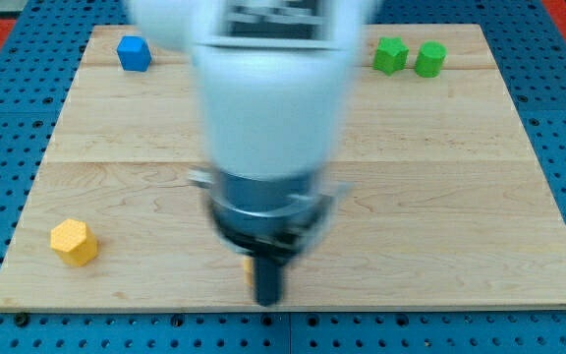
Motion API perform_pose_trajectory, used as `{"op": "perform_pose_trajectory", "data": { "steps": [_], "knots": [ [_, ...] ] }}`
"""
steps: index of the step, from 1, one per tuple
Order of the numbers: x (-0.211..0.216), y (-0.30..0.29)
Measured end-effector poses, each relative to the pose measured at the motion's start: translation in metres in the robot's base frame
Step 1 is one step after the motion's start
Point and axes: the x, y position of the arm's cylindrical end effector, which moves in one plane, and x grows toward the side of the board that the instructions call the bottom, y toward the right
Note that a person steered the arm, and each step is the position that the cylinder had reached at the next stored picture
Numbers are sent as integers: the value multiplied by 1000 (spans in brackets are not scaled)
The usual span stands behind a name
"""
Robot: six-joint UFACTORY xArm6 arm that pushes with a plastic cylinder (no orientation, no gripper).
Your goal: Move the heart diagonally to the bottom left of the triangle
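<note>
Arm blurred, covers the wooden board's centre; gripper fitted, seen as just a rod, my tip near the view's bottom edge, touching an orange sliver on its left. Blocks: yellow hexagon bottom left, blue cube top left, 2 green blocks top right. Can't tell heart or triangle, shapes unclear.

Blurred white arm over pale wooden board; my tip near bottom edge, touching small orange-yellow sliver; yellow hexagonal block well left.

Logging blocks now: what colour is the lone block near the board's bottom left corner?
Yellow, a roughly hexagonal block, clear in the camera view.
</note>
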Motion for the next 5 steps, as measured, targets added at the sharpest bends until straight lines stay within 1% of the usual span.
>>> {"op": "perform_pose_trajectory", "data": {
  "steps": [1,2,3,4,5],
  "knots": [
    [-58,-5],
    [-94,-18],
    [-125,-45],
    [-141,-80],
    [-154,-132]
  ]
}}
